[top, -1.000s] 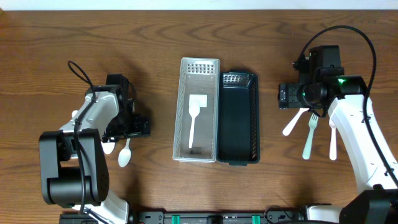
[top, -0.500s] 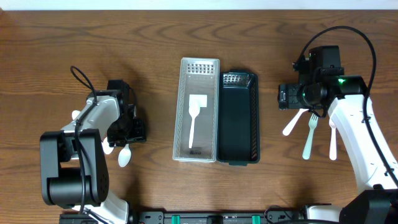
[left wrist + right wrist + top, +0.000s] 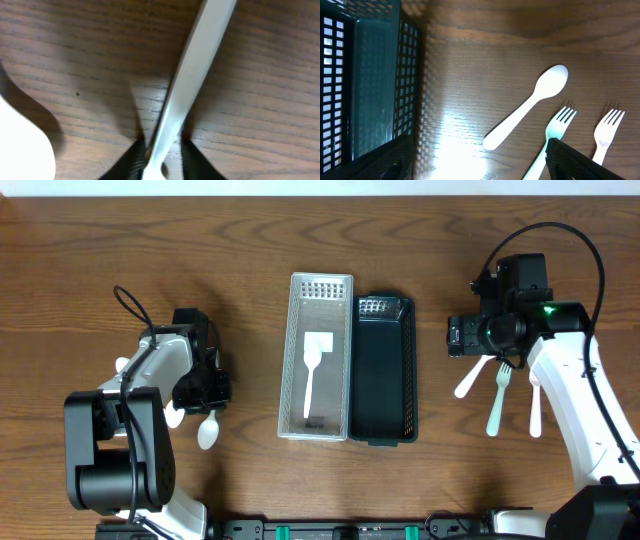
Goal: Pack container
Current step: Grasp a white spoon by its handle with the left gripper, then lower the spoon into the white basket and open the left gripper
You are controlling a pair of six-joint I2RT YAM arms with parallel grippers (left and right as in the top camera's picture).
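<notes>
A white spoon lies on the wooden table at the left; its handle runs up between the fingers of my left gripper, which is closing on it low at the table. A clear slotted container in the middle holds a white spoon. Beside it on the right stands a dark basket, nothing in it. My right gripper hovers open between the dark basket and the right-hand cutlery, holding nothing.
By the right arm lie a white spoon, a pale green fork and a white fork. Another white utensil lies partly under the left arm.
My left gripper is closing from wide open onto the spoon handle, and the spoon bowl has shifted slightly right. The right arm has not moved.
</notes>
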